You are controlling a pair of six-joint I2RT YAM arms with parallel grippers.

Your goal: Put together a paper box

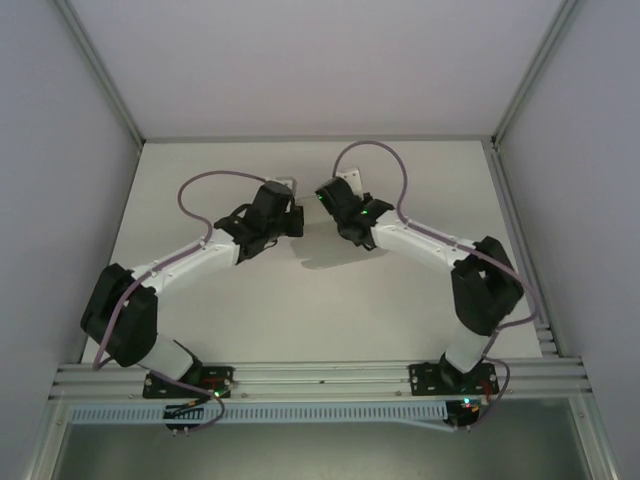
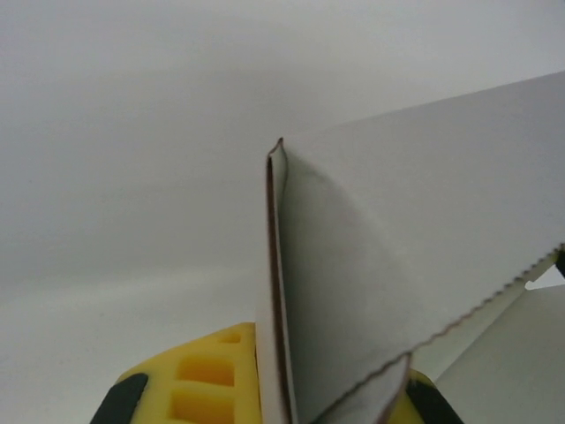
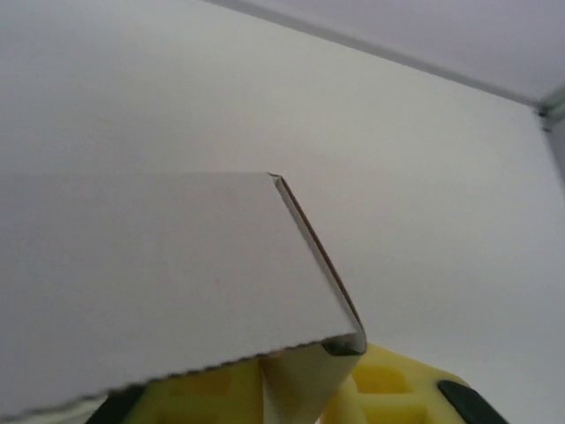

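**Box held by the left tool, right-side grip unclear**

paper box (image 2: 397, 247): partly folded white card. It sits between the two wrists, over the middle-far part of the bench (image 1: 300, 310), and looks lifted off it, judging by the shadow underneath. One wall is creased upright, and a flap with a serrated edge runs across it.

left tool (image 2: 309, 397): clamped together on the box. The doubled wall runs straight down between its yellow pads (image 2: 203, 384).

right tool (image 3: 296, 393): a flap drops between its yellow pads and a wide panel lies over the top of them. Can't tell whether the pads pinch the flap or stand just off it (the card hides the gap).

Risks from here:
- If the right side has no bite, the box hangs from the left pinch alone. The card could then pivot or sag, and the fold could spring back open.
- If both sides bite, any pull apart or twist goes straight into thin card, which would crease or tear at the fold line.
- The wrists sit very close in the top view, so a further closing move risks tool-on-tool contact.
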